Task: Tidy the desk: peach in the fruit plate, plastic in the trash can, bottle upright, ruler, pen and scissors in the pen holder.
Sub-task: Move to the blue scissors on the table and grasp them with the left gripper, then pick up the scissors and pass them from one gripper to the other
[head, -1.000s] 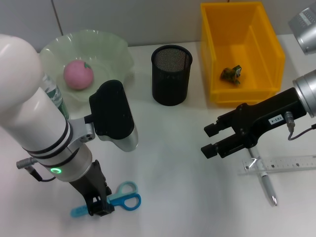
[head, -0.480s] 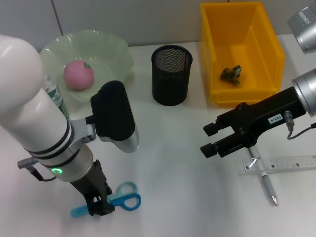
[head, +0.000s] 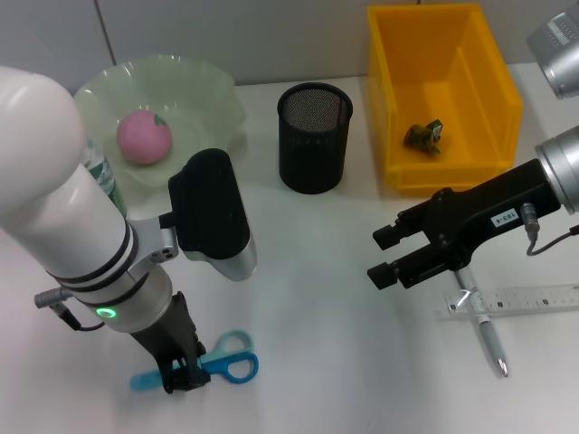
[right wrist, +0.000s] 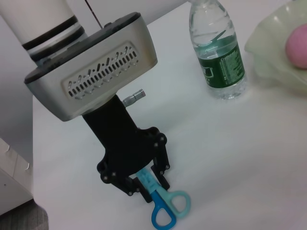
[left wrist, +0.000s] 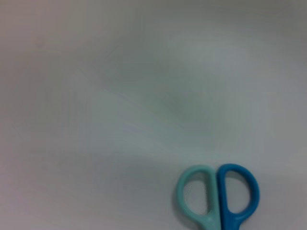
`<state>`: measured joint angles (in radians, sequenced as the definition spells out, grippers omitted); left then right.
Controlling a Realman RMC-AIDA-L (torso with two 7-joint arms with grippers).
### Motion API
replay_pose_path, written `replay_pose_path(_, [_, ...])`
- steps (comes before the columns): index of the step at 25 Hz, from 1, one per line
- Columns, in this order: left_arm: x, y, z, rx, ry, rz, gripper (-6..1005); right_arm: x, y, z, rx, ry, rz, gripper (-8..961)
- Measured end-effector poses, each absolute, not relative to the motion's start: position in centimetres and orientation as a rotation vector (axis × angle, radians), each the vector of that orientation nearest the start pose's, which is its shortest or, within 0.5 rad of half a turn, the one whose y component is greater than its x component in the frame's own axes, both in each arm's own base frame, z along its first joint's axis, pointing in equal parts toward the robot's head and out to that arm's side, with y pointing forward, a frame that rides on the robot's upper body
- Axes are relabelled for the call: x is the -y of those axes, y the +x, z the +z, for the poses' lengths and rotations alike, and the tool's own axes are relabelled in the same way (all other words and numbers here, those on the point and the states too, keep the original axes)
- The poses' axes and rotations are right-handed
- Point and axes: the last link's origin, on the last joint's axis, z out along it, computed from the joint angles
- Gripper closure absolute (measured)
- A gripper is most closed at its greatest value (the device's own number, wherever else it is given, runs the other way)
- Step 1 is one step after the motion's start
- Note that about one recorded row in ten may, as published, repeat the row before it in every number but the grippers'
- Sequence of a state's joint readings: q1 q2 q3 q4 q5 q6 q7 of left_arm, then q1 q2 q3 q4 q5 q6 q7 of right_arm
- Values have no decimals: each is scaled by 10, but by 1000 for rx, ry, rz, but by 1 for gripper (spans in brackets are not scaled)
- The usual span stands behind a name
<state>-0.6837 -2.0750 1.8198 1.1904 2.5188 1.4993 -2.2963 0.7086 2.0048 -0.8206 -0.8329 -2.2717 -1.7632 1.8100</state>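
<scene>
The blue scissors (head: 226,365) lie flat near the table's front left. My left gripper (head: 182,376) points down over their blades and is shut on them; the right wrist view shows its fingers (right wrist: 161,178) tight against the scissors (right wrist: 165,211). The left wrist view shows only the handles of the scissors (left wrist: 218,196). My right gripper (head: 384,256) hangs open above the table, left of the ruler (head: 516,300) and the pen (head: 489,342). The peach (head: 143,137) rests in the green fruit plate (head: 204,86). Crumpled plastic (head: 423,136) lies in the yellow trash can (head: 493,54). The bottle (right wrist: 218,52) stands upright.
The black mesh pen holder (head: 314,136) stands at the back centre, between the plate and the yellow bin. In the head view my left arm hides most of the bottle. White table surface lies between the two grippers.
My left arm has not moved and the scissors lie where they were. The right arm has not moved.
</scene>
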Motion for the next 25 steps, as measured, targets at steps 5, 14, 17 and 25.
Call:
replay_pose_path(5, [-316,-172,-80,227,-2954,922,711,-352,215,27,-774,-3057,202,232])
replay_pose_path(14, [-329,-163,-56,322,-2944,764,755,-353,214,31,-783,-3046,223,232])
replay_pose_path(17, [-335,-161,-43,377,-2941,643,753,-354,212,33,-799,-3035,267,232])
replay_pose_path(25, [-347,-165,-19,450,-2924,227,748,-359,206,41,-1004,-2945,411,232])
